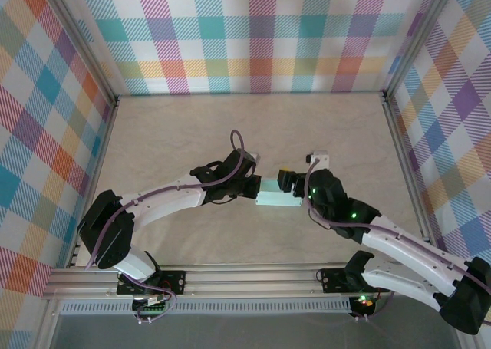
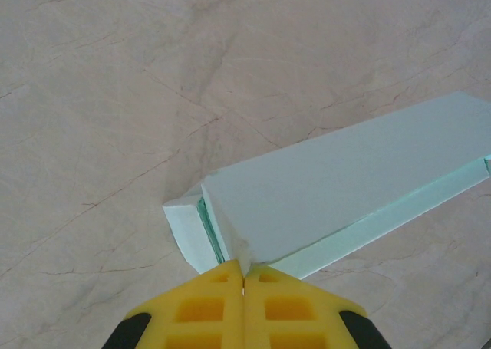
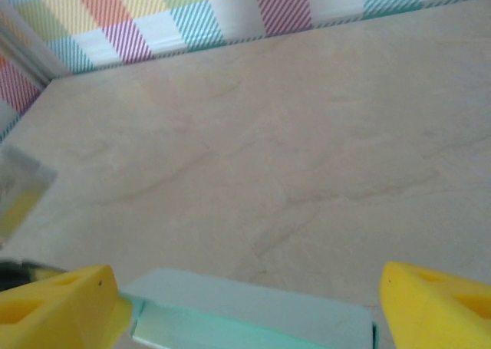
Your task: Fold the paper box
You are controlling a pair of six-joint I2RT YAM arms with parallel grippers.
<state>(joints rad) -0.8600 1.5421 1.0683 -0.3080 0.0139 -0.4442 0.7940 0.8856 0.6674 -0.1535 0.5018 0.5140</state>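
The paper box [image 1: 276, 198] is a pale mint, shallow, folded rectangular box held up above the table between my two arms. My left gripper [image 1: 256, 188] is at its left end. In the left wrist view its yellow fingers [image 2: 207, 307] are pressed together, shut on the near corner of the paper box [image 2: 345, 180], where a side flap stands slightly ajar. My right gripper [image 1: 291, 182] is at the box's right end. In the right wrist view it stands open, its fingers [image 3: 437, 299] spread wide to either side of the paper box [image 3: 253, 311], the left finger close against the box's end.
The beige marbled tabletop [image 1: 192, 134] is ringed by plaid walls [image 1: 253, 34] with metal corner posts [image 1: 399, 126]. An aluminium rail [image 1: 245, 276] runs along the near edge by the arm bases.
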